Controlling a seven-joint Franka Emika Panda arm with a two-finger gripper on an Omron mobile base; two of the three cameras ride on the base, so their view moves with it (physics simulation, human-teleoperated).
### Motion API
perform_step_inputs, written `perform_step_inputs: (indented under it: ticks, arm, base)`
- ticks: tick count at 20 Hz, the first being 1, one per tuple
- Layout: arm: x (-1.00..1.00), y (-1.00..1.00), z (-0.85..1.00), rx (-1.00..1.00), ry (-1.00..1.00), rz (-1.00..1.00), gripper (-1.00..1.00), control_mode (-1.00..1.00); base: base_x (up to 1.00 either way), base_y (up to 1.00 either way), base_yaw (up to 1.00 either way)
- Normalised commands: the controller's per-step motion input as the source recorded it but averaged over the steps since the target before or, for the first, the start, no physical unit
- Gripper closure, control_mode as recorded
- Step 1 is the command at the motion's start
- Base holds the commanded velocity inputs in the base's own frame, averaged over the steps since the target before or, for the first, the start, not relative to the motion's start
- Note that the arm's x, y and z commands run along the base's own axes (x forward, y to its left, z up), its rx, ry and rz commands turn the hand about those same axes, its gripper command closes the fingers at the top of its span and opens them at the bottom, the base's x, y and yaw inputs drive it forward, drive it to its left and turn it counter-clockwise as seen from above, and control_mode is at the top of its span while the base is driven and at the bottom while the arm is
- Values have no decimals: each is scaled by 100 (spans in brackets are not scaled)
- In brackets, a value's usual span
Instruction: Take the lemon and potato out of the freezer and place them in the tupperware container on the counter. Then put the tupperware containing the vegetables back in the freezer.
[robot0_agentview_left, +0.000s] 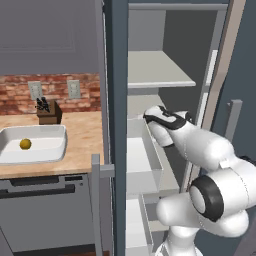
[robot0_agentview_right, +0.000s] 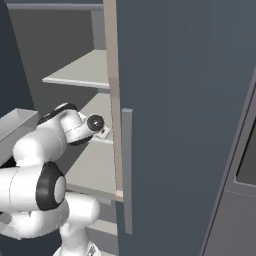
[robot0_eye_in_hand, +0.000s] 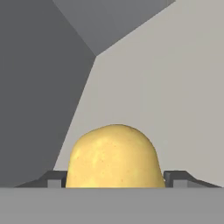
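The gripper (robot0_eye_in_hand: 114, 181) sits deep in the freezer (robot0_agentview_left: 165, 80), its 2 fingers flanking the potato (robot0_eye_in_hand: 113, 157) on the pale shelf; whether they actually pinch it I cannot tell. A loose hold could let it roll away. The lemon (robot0_agentview_left: 25, 144) lies in the tupperware container (robot0_agentview_left: 50, 150), far left.
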Motion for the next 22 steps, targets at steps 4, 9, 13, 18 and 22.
perform_step_inputs:
  ticks: [4, 9, 13, 18, 22]
  arm:
    - [-70, -5, 38, 0, 0, -2, 100, -100]
    - [-73, -15, 59, 0, 0, -1, 100, -100]
    - [-55, -30, 73, 2, 0, 0, 100, -100]
    - [-57, -24, 73, 2, 0, 0, 100, -100]
    - [-71, -13, 69, 1, 0, 0, 100, -100]
  base:
    - [0, 0, 0]
    - [0, 0, 0]
    - [0, 0, 0]
    - [0, 0, 0]
    - [0, 0, 0]
